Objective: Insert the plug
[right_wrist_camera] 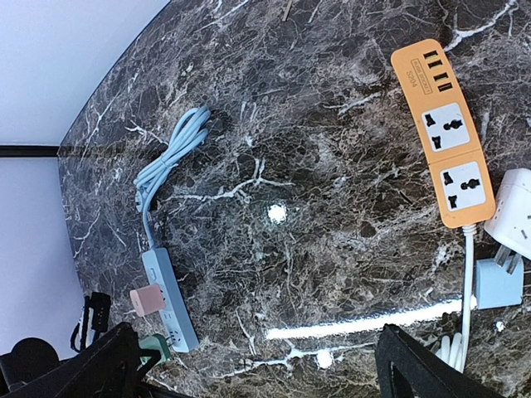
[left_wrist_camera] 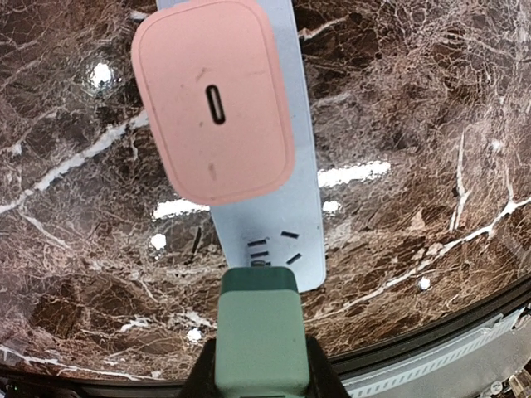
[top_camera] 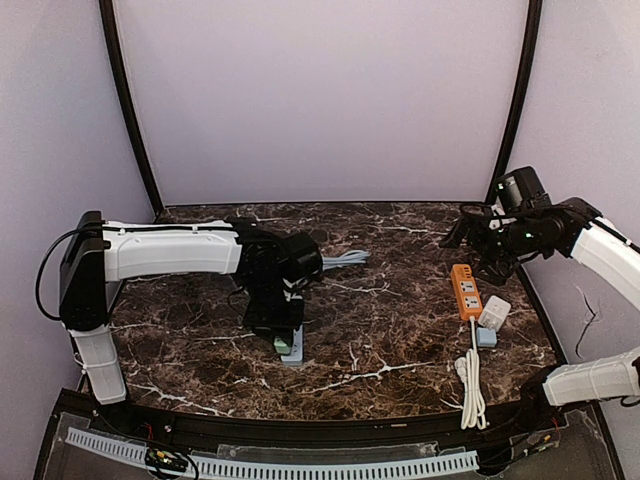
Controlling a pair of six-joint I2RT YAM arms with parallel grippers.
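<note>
Plug (left_wrist_camera: pixel 259 332) first: the green block sat clamped between the fingers of your left gripper (left_wrist_camera: pixel 261 377), which was closed snugly on its flanks, at the near end of the pale blue power strip (left_wrist_camera: pixel 305 199). Its prongs were hidden beneath it, so the wrist view could not tell you whether they had met anything. I judged it not yet seated, since the free socket (left_wrist_camera: pixel 274 247) lay bare just beyond its leading edge.

To do this step well, you needed to carry the plug forward over those slots, square its long sides with the strip's edges, then press straight down without tilting. The strip looked light and lay loose on the polished marble table (left_wrist_camera: pixel 415 124), so a slanted push would likely have skidded it. The pink charger (left_wrist_camera: pixel 214 99) just past the socket left little room, so you had to keep the green body from riding against it.

Both chargers were smooth matte plastic with rounded corners; the pink one showed an oval port in its face. The tabletop was glossy, dark brown with white veins, and threw back lamp glare. Your right gripper (right_wrist_camera: pixel 261 365) hung wide open and empty, well apart from all this, above the orange power strip (right_wrist_camera: pixel 440 124).
</note>
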